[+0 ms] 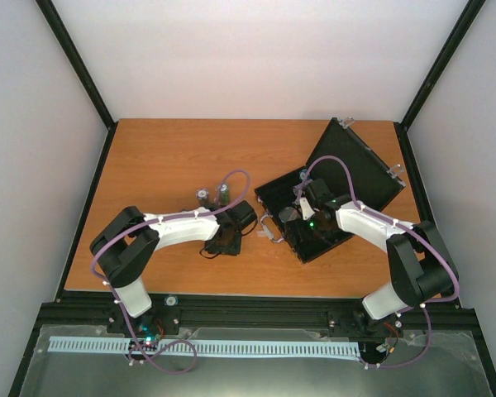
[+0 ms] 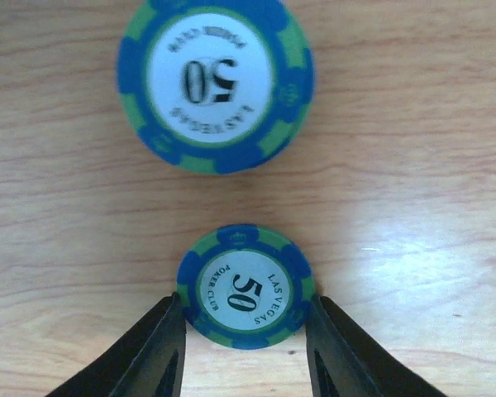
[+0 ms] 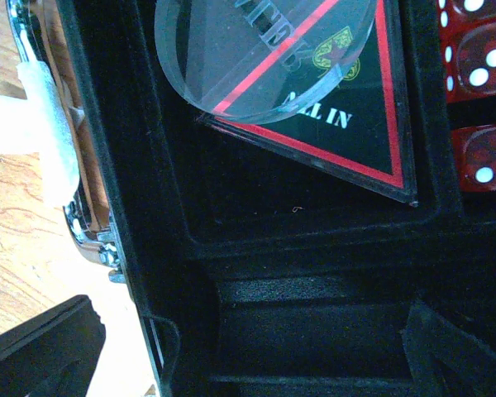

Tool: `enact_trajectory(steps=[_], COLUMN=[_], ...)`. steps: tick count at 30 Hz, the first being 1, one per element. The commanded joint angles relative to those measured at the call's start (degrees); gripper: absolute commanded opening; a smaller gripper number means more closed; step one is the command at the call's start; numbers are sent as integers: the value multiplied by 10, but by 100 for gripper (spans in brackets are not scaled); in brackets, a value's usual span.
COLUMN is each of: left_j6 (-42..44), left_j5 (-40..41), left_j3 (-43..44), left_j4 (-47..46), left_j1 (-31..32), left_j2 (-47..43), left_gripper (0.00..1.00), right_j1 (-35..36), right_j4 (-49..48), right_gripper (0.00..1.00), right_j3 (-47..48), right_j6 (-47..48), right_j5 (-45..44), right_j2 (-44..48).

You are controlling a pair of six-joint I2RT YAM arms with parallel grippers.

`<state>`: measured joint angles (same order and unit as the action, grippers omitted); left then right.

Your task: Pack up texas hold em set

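Note:
The black case (image 1: pixel 360 169) lies open at the right of the table, its lid tilted back. Two stacks of blue-and-green 50 chips (image 1: pixel 201 195) stand on the wood left of it. In the left wrist view a separate low chip sits between my left gripper's (image 2: pixel 246 351) fingertips (image 2: pixel 161 347), which touch its two sides. One stack (image 2: pixel 215 83) stands just beyond it. My right gripper (image 3: pixel 248 364) is open and empty over a bare black compartment (image 3: pixel 314 314) of the case. A clear round disc (image 3: pixel 264 50), a black ALL IN card (image 3: pixel 339 124) and red dice (image 3: pixel 479 66) lie inside.
The case's silver edge and latch (image 3: pixel 91 240) run along its left side, next to the wood (image 3: pixel 16 231). Grey walls and black frame posts (image 1: pixel 83 66) close in the table. Both arms reach toward the middle.

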<state>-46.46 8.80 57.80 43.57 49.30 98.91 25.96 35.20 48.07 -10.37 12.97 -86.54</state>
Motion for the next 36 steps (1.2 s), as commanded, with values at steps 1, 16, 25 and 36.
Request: enact_trajectory(steps=[1, 16, 25, 36], left_j6=[13, 11, 29, 79], left_j5=[46, 42, 27, -2], left_j3=[-5, -13, -38, -41], left_j4=[56, 71, 26, -9], left_j1=[1, 0, -8, -49], left_j2=[-15, -75, -28, 2], left_gripper=[35, 72, 86, 67], right_j1=[-2, -2, -2, -2], right_j4=[23, 52, 56, 51], right_gripper=[100, 100, 100, 100], right_j3=[1, 39, 32, 24], right_j6=[-6, -5, -3, -4], right_j5=[5, -14, -12, -9], right_j2=[-3, 20, 22, 18])
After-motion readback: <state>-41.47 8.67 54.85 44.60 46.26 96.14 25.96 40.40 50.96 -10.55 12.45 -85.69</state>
